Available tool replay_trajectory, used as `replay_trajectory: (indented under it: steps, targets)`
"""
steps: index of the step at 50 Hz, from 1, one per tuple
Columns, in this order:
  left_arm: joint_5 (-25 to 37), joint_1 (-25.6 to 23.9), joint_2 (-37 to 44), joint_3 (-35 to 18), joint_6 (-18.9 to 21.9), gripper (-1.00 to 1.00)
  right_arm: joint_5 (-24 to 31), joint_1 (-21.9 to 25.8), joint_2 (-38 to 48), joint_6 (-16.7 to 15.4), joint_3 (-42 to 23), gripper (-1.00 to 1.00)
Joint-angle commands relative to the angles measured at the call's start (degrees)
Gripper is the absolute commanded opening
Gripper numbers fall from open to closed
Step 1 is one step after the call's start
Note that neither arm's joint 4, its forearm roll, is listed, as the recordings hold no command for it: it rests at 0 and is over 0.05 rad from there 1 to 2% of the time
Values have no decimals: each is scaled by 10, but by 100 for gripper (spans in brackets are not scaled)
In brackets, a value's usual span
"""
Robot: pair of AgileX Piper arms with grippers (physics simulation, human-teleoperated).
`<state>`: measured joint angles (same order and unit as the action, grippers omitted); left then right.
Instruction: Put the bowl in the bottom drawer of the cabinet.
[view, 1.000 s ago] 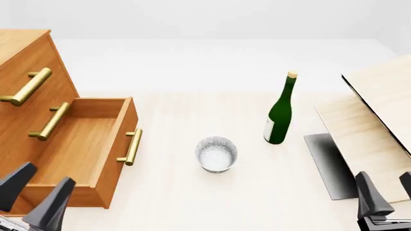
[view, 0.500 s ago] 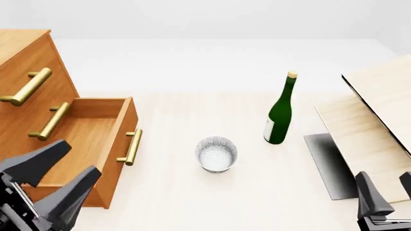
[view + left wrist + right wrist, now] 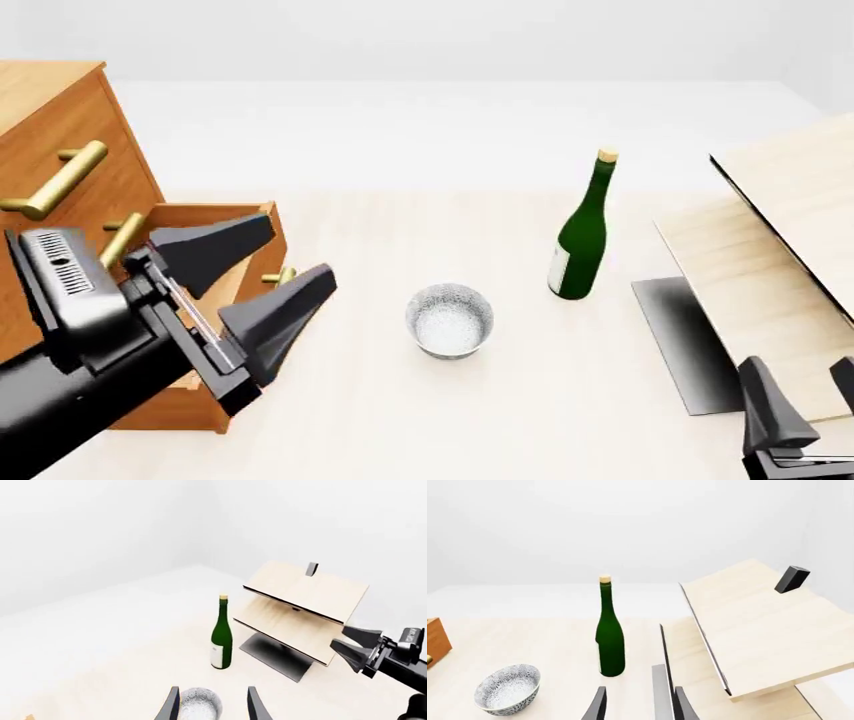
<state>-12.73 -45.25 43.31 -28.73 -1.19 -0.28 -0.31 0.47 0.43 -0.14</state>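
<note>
I've got the left gripper [image 3: 260,275] up over the table with its black fingers spread wide and nothing between them, pointing at the small round white bowl with fine grey speckling [image 3: 450,319]. The bowl sits upright on the pale table [image 3: 400,420], out in the open, to the right of the open orange-brown wooden bottom drawer [image 3: 254,250] of the big wooden cabinet [image 3: 54,130] with brass bar handles. I judge the bowl light but rigid, glazed and probably slick, likely to chip if dropped, so I'd pinch one wall at the rim, one finger inside, one outside. There's bare table all round the bowl. The tall green glass bottle [image 3: 581,240] stands near it on the far right side, apart but tippy, so I'd keep my swing away from it. The drawer's front edge and handle are what the bowl must clear. The right gripper [image 3: 635,705] sits low near the pale wooden boards [image 3: 781,250], fingers apart, empty.
</note>
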Motion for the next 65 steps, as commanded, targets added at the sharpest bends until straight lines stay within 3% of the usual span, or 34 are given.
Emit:
replay_trajectory:
  steps: [1, 7, 39, 41, 46, 55, 65]
  targets:
    - [12, -19, 113, -89, 15, 100, 0, 0, 0, 0, 0, 100]
    - [68, -17, 155, -153, 22, 100, 0, 0, 0, 0, 0, 100]
    - [203, -33, 333, -340, 51, 100, 0, 0, 0, 0, 0, 100]
    - [214, -34, 347, -355, 34, 100, 0, 0, 0, 0, 0, 100]
    - [226, -31, 375, -376, 47, 100, 0, 0, 0, 0, 0, 100]
    - [254, -17, 427, -412, 17, 100, 0, 0, 0, 0, 0, 100]
    - [269, -10, 456, -423, -5, 100, 0, 0, 0, 0, 0, 100]
